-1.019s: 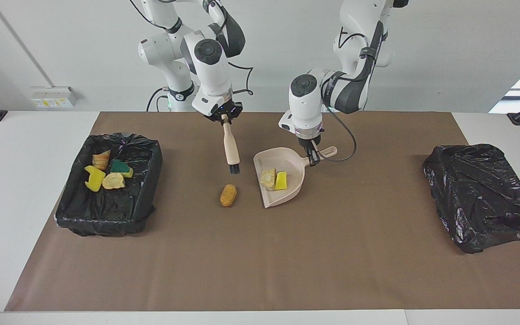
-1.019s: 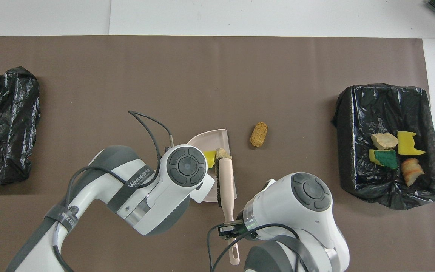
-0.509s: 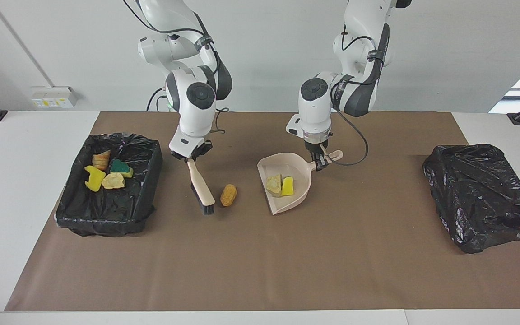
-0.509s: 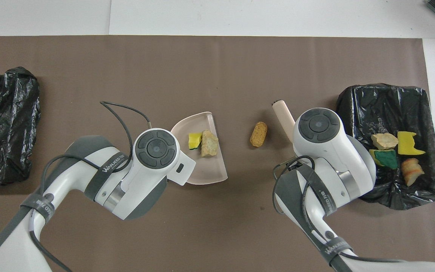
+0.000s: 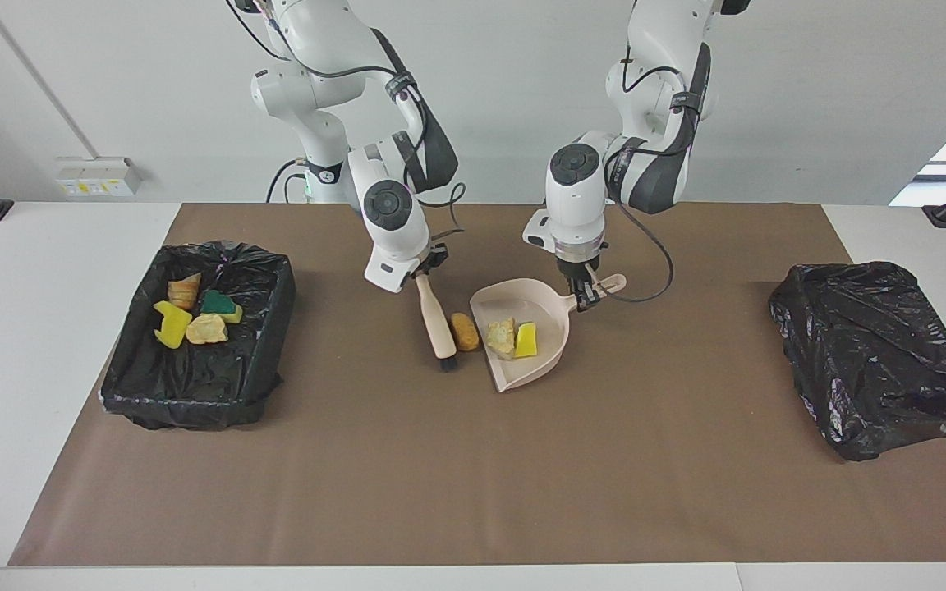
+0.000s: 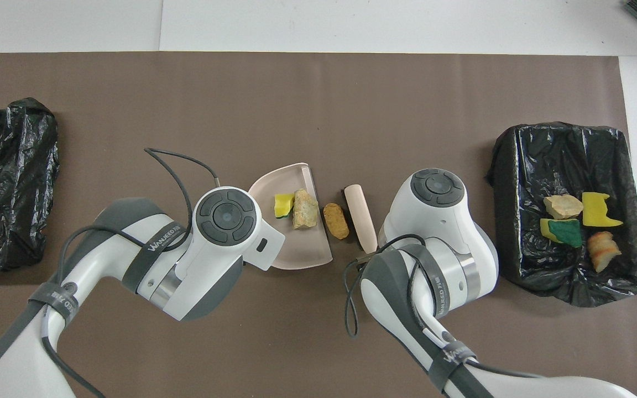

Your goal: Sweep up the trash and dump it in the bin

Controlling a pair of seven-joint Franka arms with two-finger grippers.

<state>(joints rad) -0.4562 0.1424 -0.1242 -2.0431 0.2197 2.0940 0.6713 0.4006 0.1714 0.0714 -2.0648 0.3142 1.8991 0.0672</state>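
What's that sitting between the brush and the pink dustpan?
A tan-orange bread piece lies on the mat between the brush and the dustpan, at its open edge; both views show it.

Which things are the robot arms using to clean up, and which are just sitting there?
Part of the job:
- pale pink plastic dustpan, held by the left gripper
- beige-handled black-bristled brush, held by the right gripper
- tan-orange toy bread piece between them
- yellow sponge chunk and tan bread chunk in the dustpan
- open black-lined bin with four pieces

Just sitting:
- closed crumpled black bag
- brown table mat
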